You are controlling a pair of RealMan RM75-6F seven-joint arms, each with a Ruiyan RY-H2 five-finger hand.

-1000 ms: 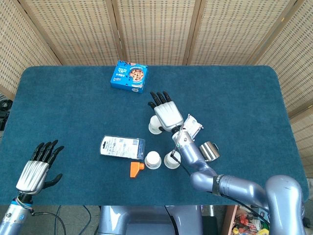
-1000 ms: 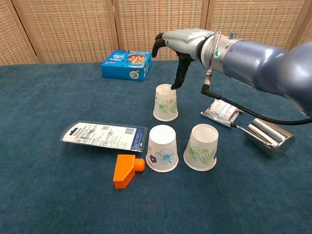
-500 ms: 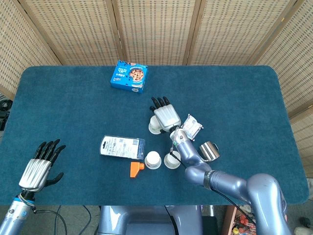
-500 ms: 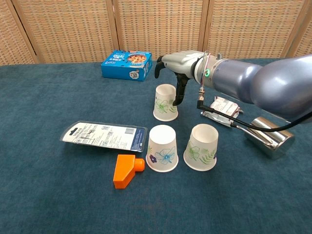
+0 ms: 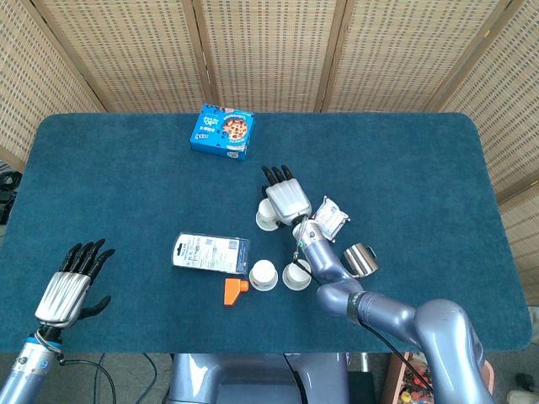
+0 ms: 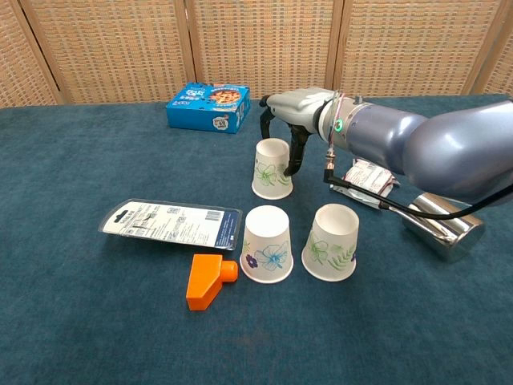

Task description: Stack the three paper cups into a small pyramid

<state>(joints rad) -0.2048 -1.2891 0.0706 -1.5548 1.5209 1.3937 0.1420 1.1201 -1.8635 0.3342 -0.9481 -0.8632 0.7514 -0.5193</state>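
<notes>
Since a second ago our right hand [image 6: 290, 110] has sunk over the far cup [image 6: 272, 169], fingers apart astride it and not yet clamped, so we risk tipping this light upside-down cup toward the two front cups [image 6: 267, 244] nearby.

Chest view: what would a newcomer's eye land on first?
The right hand, poised over the far cup mid-table, its fingers curled down beside the rim. In front of it, two more upturned cups sit side by side. The bright orange block lies by the left one.
</notes>
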